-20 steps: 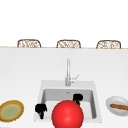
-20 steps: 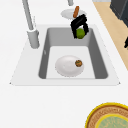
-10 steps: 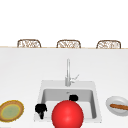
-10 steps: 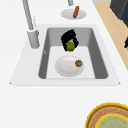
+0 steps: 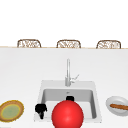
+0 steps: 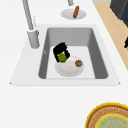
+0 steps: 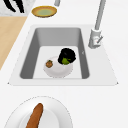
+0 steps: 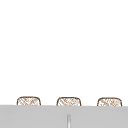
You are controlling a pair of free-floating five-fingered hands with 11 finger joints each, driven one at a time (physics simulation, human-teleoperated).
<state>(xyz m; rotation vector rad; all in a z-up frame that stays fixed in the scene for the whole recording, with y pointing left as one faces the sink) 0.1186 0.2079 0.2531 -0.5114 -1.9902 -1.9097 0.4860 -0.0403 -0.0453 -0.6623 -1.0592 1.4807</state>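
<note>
My right hand (image 6: pixel 60 50) is low inside the sink (image 6: pixel 98 62), its fingers curled round a small green round fruit (image 6: pixel 62 58). It hangs just over the far edge of a white plate (image 6: pixel 70 70) on the sink floor. A small brown round thing (image 6: pixel 78 63) lies on that plate. From the right side the same hand (image 7: pixel 67 54), green fruit (image 7: pixel 65 61), plate (image 7: pixel 57 71) and brown thing (image 7: pixel 49 64) show. In the front view the right hand (image 5: pixel 70 98) peeks over a big red ball (image 5: pixel 67 115). My left hand (image 5: pixel 40 109) hovers by the sink's front left corner, fingers relaxed.
The faucet (image 5: pixel 68 72) stands behind the sink. A yellow-rimmed plate (image 5: pixel 11 110) sits on the counter at the left. At the right a white bowl (image 5: pixel 113 110) holds a sausage (image 5: pixel 119 106). The red ball hides the sink's front. Three wicker chair backs (image 5: pixel 68 43) line the counter's far side.
My right hand has carried the green fruit from the sink's right end leftward and down, until it hangs over the white plate. The left hand has stayed put.
</note>
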